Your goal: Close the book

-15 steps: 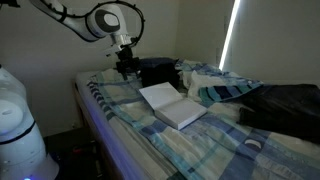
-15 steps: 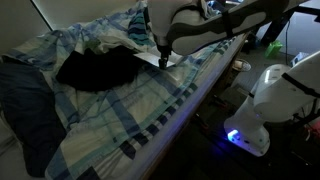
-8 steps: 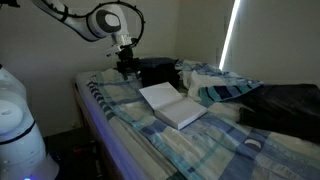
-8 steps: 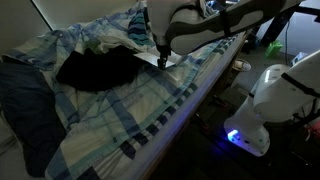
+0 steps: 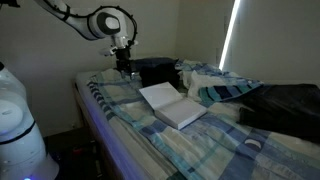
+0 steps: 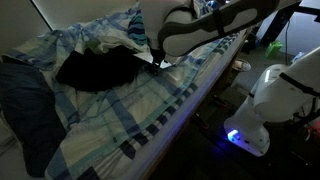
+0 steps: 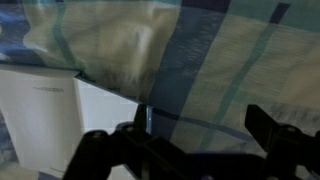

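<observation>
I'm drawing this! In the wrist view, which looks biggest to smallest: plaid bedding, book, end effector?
1. plaid bedding
2. book and end effector look alike; the end effector sits nearest the camera, so I won't rank them.

Dim home bedroom: bed (image 5: 190, 150) with plaid bedding (image 6: 130, 120), curtained window (image 5: 232, 35).

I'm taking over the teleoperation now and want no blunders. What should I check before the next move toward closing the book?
1. Book lying open, pages up: ok.
2. Pages bare, nothing lying on them: ok.
3. Pincer open and empty: ok.
4. Pincer at a cover edge: not ok; it hangs over the bedding beside the book.
5. Black bag clear of the cover's swing: cannot tell.
</observation>
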`<action>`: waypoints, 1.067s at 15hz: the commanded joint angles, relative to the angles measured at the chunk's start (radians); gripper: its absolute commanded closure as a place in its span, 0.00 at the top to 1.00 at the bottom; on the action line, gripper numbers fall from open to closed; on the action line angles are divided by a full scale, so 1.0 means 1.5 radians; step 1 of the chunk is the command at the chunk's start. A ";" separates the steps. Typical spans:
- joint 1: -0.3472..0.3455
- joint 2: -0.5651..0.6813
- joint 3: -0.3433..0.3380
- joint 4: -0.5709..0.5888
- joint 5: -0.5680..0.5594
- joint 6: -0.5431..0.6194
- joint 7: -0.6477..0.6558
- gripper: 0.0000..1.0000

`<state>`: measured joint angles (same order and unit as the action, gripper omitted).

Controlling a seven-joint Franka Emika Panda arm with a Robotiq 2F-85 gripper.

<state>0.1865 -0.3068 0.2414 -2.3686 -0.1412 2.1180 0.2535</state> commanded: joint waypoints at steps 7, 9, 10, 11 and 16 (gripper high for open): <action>-0.003 0.148 0.048 0.126 -0.048 0.009 0.173 1.00; 0.001 0.187 0.047 0.156 -0.085 0.013 0.210 1.00; 0.004 0.206 0.043 0.172 -0.105 0.013 0.229 0.96; 0.008 0.225 0.039 0.189 -0.126 0.010 0.246 0.72; 0.033 0.299 0.013 0.253 -0.202 0.001 0.313 0.44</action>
<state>0.2016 0.0752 0.2918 -2.0609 -0.3886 2.1376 0.6588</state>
